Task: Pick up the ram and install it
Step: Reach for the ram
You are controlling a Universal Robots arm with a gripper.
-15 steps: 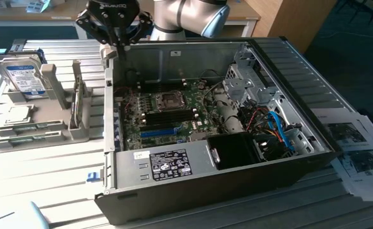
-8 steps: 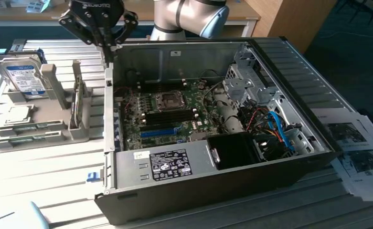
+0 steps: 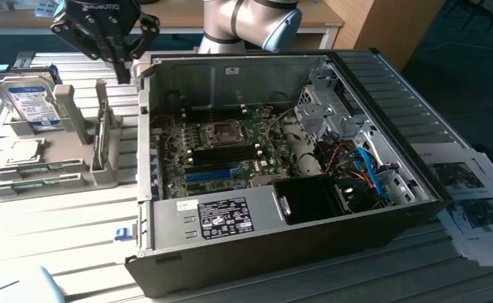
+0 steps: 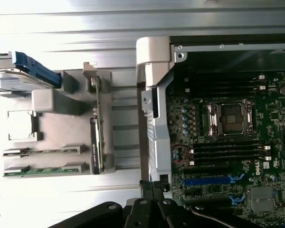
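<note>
At the exterior view's left, the hard drive [image 3: 31, 104] stands in the gray holder [image 3: 69, 169]; the ram [image 3: 101, 142] stands on its long edge at that holder's front left; the gripper [image 3: 123, 72] hovers by the computer case's left edge, pinched closed on nothing; the stick looks light, stiff and brittle; likely best pinched mid-length across its flat faces.

Gripper [image 3: 124, 74] hangs high, exterior view's left, pointing straight down, fingers [image 4: 147, 190] pressed tight together. Grey arm [image 3: 238, 19] stands behind, blue-capped joint bent.
</note>
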